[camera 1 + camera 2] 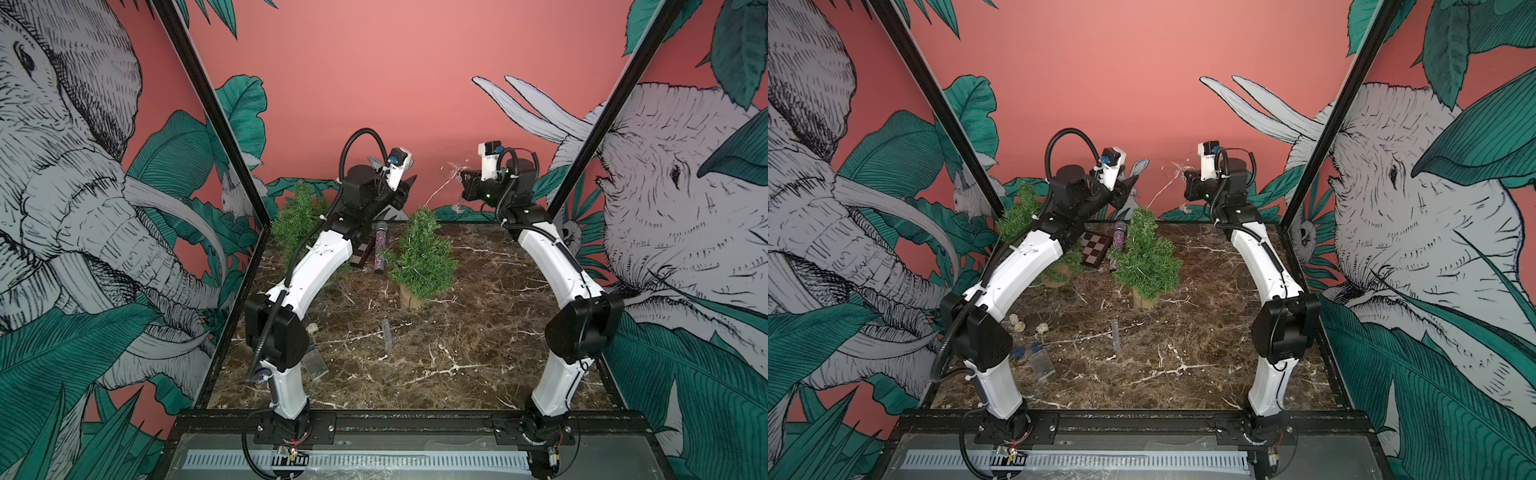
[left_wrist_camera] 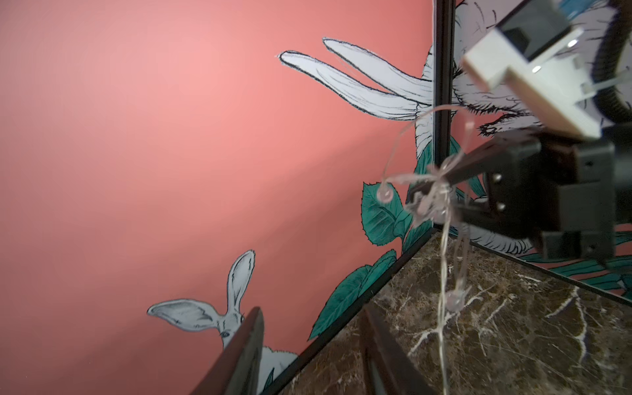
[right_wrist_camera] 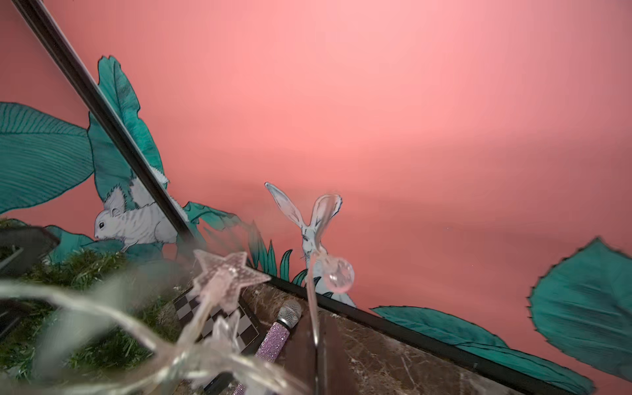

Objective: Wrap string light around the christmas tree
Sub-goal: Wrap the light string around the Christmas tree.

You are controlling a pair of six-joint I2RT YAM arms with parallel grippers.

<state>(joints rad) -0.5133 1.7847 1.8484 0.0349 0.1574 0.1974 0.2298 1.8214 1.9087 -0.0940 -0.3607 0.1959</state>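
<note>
A small green christmas tree (image 1: 422,257) (image 1: 1146,257) stands on a wooden stump near the middle of the marble table. The string light (image 1: 451,172), a thin clear wire with star and ball ornaments (image 3: 229,277), hangs bunched high above the table's back edge. One strand drops from it toward the tree's top. My right gripper (image 1: 462,178) (image 3: 316,318) is shut on the wire; the left wrist view shows the bundle (image 2: 431,195) at its tips. My left gripper (image 1: 409,187) (image 2: 312,309) is open and holds nothing, raised just left of the tree top, a short gap from the bundle.
A second green tree (image 1: 297,220) stands at the back left, partly behind my left arm. A checkered board (image 1: 1094,249) and a glittery microphone (image 1: 380,249) lie between the trees. A clear tube (image 1: 387,334), a clear case (image 1: 313,363) and small eggs (image 1: 1017,322) lie nearer the front.
</note>
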